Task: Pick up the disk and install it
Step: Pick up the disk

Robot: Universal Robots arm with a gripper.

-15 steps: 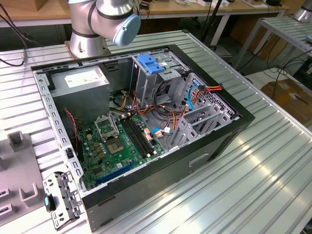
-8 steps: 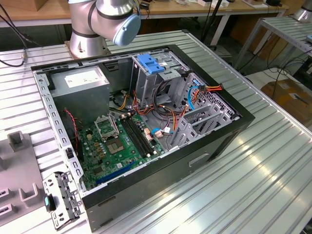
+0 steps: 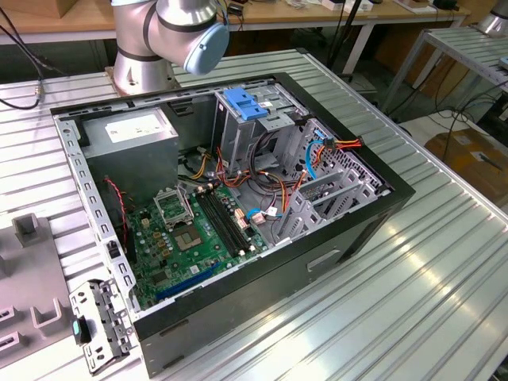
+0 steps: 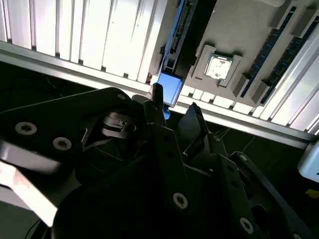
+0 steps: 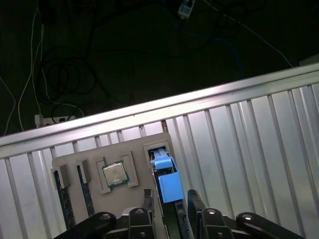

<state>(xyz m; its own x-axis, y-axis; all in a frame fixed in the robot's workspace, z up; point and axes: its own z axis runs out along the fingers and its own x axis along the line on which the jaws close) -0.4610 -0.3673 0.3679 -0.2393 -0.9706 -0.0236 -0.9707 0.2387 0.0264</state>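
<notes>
A ribbed aluminium counter (image 3: 413,302) carries an open black computer case (image 3: 341,246), with the arm (image 3: 167,32) mounted at its far edge. Behind it stand wooden benches (image 3: 48,24), and a second ribbed table (image 3: 468,48) is at the exterior view's right. In the first wrist view, the dark floor (image 5: 124,50) past the counter's rim is strewn with loose cables (image 5: 65,74).

A grey tray (image 5: 132,154) lies on the counter close to that rim. It holds a processor (image 5: 115,173) and two memory sticks (image 5: 84,191) in their own recesses. The disk (image 5: 168,185) stands on edge in the tray's outermost slot, thin side up, with its blue rail (image 5: 162,162) uppermost. Its long axis runs along the counter's ribs, parallel to the memory sticks, and the blue-capped end points at the counter's rim.

The gripper (image 5: 170,195) hangs directly over the disk, with one dark finger on each side of the blue rail. The jaws are spread slightly wider than the rail, leaving a thin gap on both sides, and they grasp nothing. The second wrist view shows the same straddle, with the blue rail (image 4: 169,88) just past the fingertips (image 4: 157,90).
</notes>
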